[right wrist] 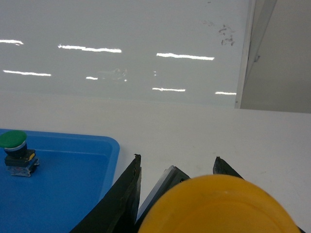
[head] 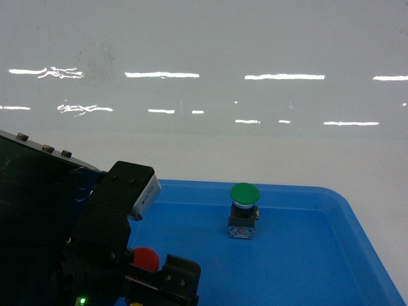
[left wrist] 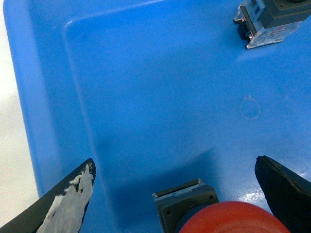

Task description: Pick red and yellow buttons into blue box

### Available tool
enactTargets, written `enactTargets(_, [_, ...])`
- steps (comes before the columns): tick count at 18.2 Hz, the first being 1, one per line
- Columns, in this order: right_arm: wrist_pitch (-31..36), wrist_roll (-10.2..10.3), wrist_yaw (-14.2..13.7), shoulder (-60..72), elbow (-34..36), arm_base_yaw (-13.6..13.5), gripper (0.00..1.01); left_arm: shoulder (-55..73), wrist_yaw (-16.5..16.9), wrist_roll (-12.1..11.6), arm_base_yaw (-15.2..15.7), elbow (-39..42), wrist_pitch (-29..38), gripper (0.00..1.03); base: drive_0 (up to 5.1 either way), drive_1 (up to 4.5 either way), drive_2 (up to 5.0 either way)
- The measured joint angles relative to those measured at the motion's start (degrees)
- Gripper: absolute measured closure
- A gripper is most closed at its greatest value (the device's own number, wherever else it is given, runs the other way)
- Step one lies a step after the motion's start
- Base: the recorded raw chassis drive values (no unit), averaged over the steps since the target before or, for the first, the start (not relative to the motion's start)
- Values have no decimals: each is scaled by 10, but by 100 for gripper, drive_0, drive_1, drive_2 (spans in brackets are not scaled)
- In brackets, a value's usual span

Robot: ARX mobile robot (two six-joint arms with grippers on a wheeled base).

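The red button (left wrist: pixel 228 218) stands on the floor of a shallow blue tray (left wrist: pixel 146 73), with its red cap (head: pixel 146 258) showing beside my left arm in the head view. My left gripper (left wrist: pixel 175 162) is open, its fingers wide apart on either side of the red button and not touching it. The yellow button (right wrist: pixel 218 206) fills the bottom of the right wrist view. My right gripper (right wrist: pixel 176 162) is shut on its grey body, held over the white table just right of the tray. The blue box is out of view.
A green-capped button (head: pixel 244 193) stands upright in the middle of the tray (head: pixel 319 255); its grey body (left wrist: pixel 269 22) shows at the top right of the left wrist view. White tabletop (right wrist: pixel 204 126) runs back to a glossy wall.
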State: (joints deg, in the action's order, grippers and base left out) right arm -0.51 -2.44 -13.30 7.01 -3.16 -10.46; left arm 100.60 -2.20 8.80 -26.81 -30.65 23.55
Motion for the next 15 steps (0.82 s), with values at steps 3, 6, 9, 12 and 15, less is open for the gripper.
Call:
enactTargets(3, [0, 0, 0, 0, 0, 0, 61, 12, -2, 0, 4, 0, 8, 17, 0, 0, 0])
enactTargets(6, [0, 0, 0, 0, 0, 0, 62, 16, -4, 5, 1, 4, 6, 41, 0, 0, 0])
enactTargets(9, [0, 0, 0, 0, 0, 0, 62, 16, -12, 13, -10, 12, 0, 65, 0, 0, 0])
enactTargets(12, [0, 0, 0, 0, 0, 0, 62, 11, -23, 15, -16, 13, 2, 77, 0, 0, 0])
enactTargets(15, [0, 0, 0, 0, 0, 0, 62, -61, -22, 15, -10, 6, 6, 78, 0, 0, 0])
